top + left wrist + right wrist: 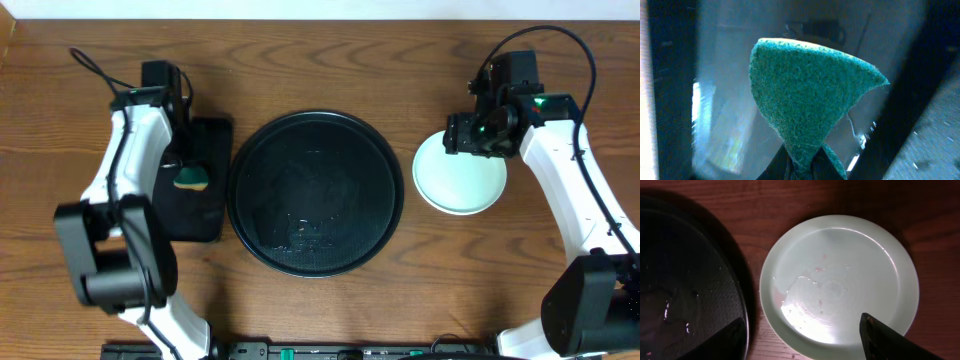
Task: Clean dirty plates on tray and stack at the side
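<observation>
The large round black tray (316,192) sits in the middle of the table with nothing on it; its edge shows in the right wrist view (685,280). A pale mint-blue plate (460,180) rests on the wood right of the tray. In the right wrist view this plate (840,280) carries faint reddish specks. My right gripper (805,340) is open and empty above the plate's far rim. My left gripper (802,170) is shut on a green sponge (810,95), held over the small rectangular black tray (195,180). The sponge also shows in the overhead view (191,179).
The small rectangular black tray lies left of the round tray, under my left arm. Brown wooden table (320,60) surrounds everything. A cable (95,70) loops at the back left.
</observation>
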